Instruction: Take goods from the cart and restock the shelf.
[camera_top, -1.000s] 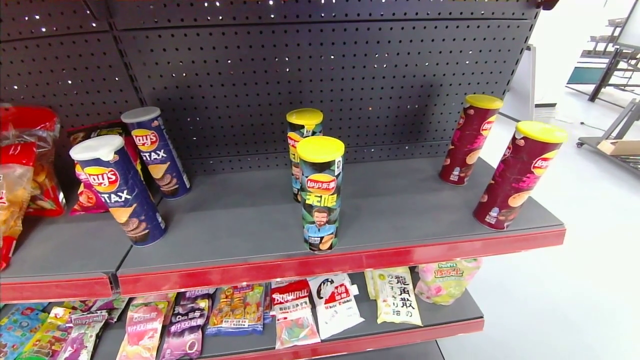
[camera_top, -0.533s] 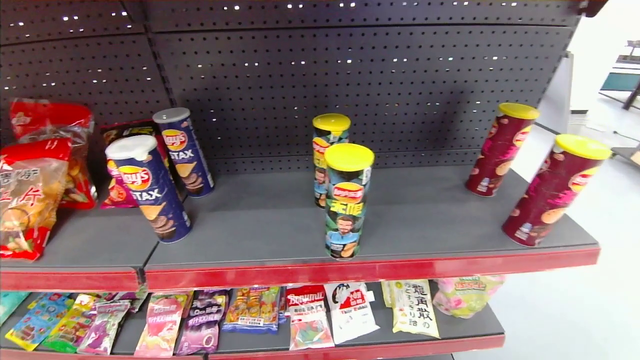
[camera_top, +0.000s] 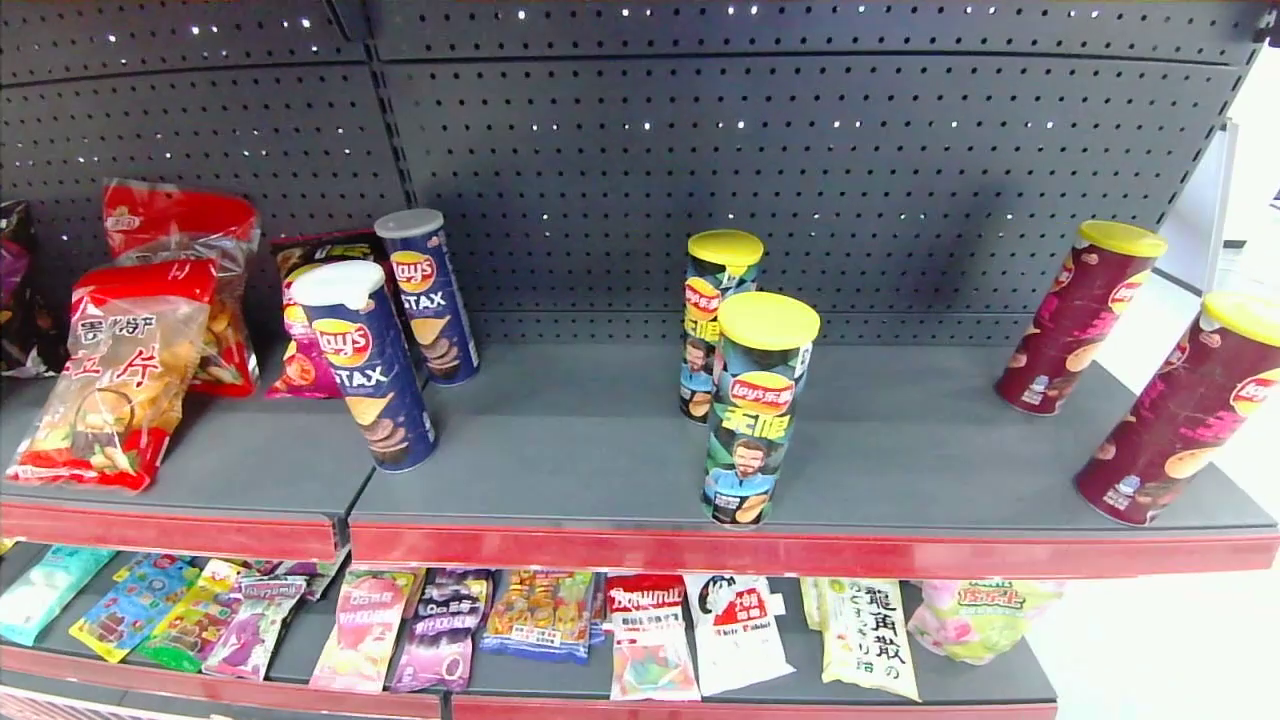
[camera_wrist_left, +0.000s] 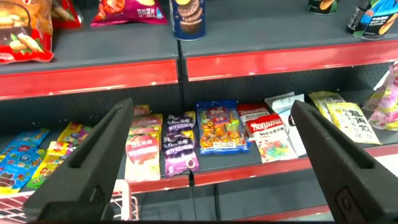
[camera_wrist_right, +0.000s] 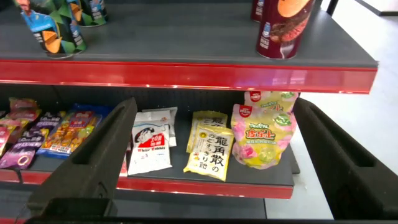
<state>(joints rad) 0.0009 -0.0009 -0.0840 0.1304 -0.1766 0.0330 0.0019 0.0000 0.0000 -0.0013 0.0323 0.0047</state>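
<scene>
The main risk is a knock on the way up. Both claws sit low, below the red lip of the shelf, so an arm raised straight up could hit the lip from beneath. If it clears the lip too tightly, it could tip a can standing just behind it. The green can stands right at the lip and is tall and narrow, so a light push would probably topple it forward. The maroon can is also close behind the lip, near its right end, and could roll off the open side. The blue can stands a little further behind the lip, towards its left end, and looks safer.

There is a second risk. With nothing held, any move towards the shelf would be wasted, since stock has to come from the cart first.

The left claw is spread wide and holds nothing. It faces the packets on the tier below the lip. The right claw is equally wide and empty, also below the lip and under the maroon can. The bare board to be filled lies above and behind the lip, on either side of the green can, well apart from both claws.
</scene>
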